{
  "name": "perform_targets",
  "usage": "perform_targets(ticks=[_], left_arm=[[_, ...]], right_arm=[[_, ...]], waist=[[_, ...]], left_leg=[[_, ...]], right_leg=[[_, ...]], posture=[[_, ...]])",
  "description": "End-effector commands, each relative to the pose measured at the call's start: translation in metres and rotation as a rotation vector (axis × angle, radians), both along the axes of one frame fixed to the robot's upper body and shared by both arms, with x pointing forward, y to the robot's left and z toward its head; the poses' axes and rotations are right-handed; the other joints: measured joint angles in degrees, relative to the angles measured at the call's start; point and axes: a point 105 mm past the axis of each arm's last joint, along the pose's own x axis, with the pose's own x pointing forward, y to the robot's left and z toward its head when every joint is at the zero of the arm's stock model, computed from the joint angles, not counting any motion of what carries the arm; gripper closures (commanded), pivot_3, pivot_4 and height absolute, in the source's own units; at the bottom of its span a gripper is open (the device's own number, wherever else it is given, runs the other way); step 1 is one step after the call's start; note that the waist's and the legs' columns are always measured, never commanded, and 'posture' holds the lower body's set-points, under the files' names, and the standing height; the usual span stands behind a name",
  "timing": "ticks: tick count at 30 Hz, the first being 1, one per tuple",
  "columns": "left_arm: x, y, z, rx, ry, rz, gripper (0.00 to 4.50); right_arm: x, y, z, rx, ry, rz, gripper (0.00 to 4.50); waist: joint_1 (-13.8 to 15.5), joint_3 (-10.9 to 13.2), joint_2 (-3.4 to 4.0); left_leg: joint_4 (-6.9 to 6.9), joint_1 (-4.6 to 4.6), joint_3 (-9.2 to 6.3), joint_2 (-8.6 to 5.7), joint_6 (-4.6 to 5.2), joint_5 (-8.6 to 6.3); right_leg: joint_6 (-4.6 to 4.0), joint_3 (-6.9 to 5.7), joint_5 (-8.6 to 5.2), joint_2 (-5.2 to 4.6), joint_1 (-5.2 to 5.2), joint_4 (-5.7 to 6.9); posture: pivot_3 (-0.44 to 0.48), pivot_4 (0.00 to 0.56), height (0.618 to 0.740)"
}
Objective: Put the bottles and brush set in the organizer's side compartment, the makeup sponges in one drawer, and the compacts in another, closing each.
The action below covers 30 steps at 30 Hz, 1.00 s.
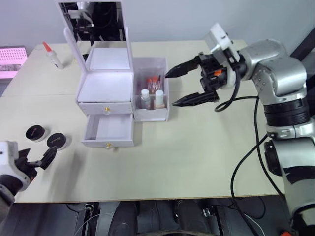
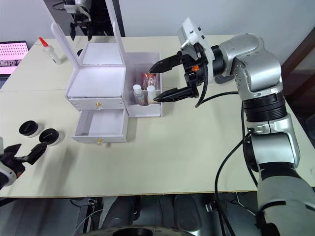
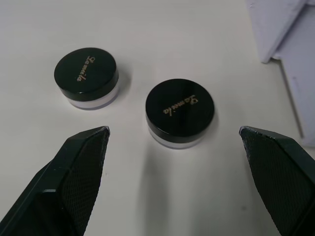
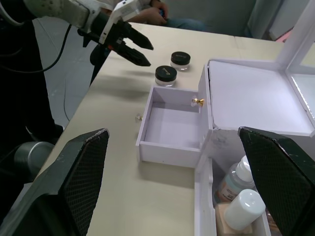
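Note:
The white organizer [image 1: 105,88] stands mid-table with its mirror lid upright. Its upper drawer [image 1: 105,107] is shut and its lower drawer [image 1: 110,130] is pulled out with nothing visible in it. The side compartment [image 1: 151,112] holds two white-capped bottles [image 1: 145,96] and the brush set [image 1: 154,81]. Two black-lidded compacts [image 3: 179,112] [image 3: 87,76] sit on the table left of the open drawer. My left gripper [image 1: 41,159] is open, low and just short of the nearer compact. My right gripper [image 1: 171,89] is open beside the side compartment's right wall. The makeup sponges are out of view.
A red-tipped glue bottle [image 1: 51,55] stands at the far left of the table, beside a pink panel [image 1: 12,58] at the edge. Bare tabletop [image 1: 197,147] stretches in front of and to the right of the organizer.

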Motion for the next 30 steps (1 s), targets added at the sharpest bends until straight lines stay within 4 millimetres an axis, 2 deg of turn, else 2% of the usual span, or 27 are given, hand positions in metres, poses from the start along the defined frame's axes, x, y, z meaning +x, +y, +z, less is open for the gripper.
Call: perform_targets(ticks=[1,9,19,20,22,23,26,30], left_arm=[[0.013,0.007,-0.002,0.029,0.033,0.014,0.04],[0.043,0.0,-0.012,0.032,0.067,-0.031,0.04],[0.055,-0.008,-0.02,0.008,0.084,-0.031,0.04],[0.054,-0.008,-0.021,0.001,0.089,-0.027,0.56],[0.054,-0.008,-0.023,-0.001,0.097,-0.022,1.27],[0.053,-0.008,-0.023,0.0,0.1,-0.021,1.81],[0.052,-0.006,-0.025,-0.002,0.11,-0.009,1.82],[0.054,0.002,-0.01,0.025,0.055,0.024,1.82]], right_arm=[[-0.002,-0.001,0.015,0.001,-0.094,-0.007,0.0],[-0.003,-0.005,0.019,0.002,-0.123,-0.043,0.0],[-0.003,-0.006,0.02,0.004,-0.142,-0.069,0.0],[-0.002,-0.007,0.021,0.005,-0.144,-0.073,0.0],[-0.002,-0.007,0.021,0.006,-0.147,-0.077,0.0],[-0.002,-0.007,0.021,0.006,-0.148,-0.078,0.0],[0.001,-0.007,0.021,0.008,-0.154,-0.085,0.0],[0.003,-0.006,0.019,0.008,-0.16,-0.089,0.0]], waist=[[0.0,0.0,0.0],[0.0,0.0,0.0],[0.0,0.0,-0.01],[0.0,0.0,-0.01],[0.0,0.0,-0.01],[0.0,0.0,-0.01],[0.0,0.0,-0.01],[0.0,0.0,-0.01]], left_leg=[[0.01,0.0,0.0,0.0,-0.01,0.01],[-0.01,-0.01,0.0,0.0,-0.07,0.05],[0.0,-0.01,-0.04,0.04,-0.11,0.08],[0.0,-0.01,-0.04,0.04,-0.11,0.08],[-0.01,-0.01,-0.04,0.04,-0.11,0.08],[-0.01,-0.01,-0.04,0.04,-0.11,0.08],[0.0,-0.01,-0.04,0.04,-0.11,0.09],[0.0,-0.01,-0.05,0.04,-0.12,0.09]], right_leg=[[0.0,0.0,0.0,0.0,-0.01,0.02],[0.04,0.01,0.01,0.01,-0.13,0.27],[0.04,0.02,0.02,0.06,-0.2,0.38],[0.04,0.02,0.02,0.06,-0.2,0.38],[0.05,0.02,0.02,0.06,-0.21,0.38],[0.05,0.02,0.02,0.07,-0.21,0.39],[0.04,0.02,0.02,0.06,-0.21,0.39],[0.04,0.02,0.02,0.07,-0.21,0.39]], posture=[[0.0,0.15,0.74],[0.0,0.15,0.74],[0.0,0.15,0.74],[0.0,0.15,0.74],[0.0,0.15,0.74],[0.0,0.15,0.74],[0.0,0.15,0.74],[0.0,0.15,0.74]])
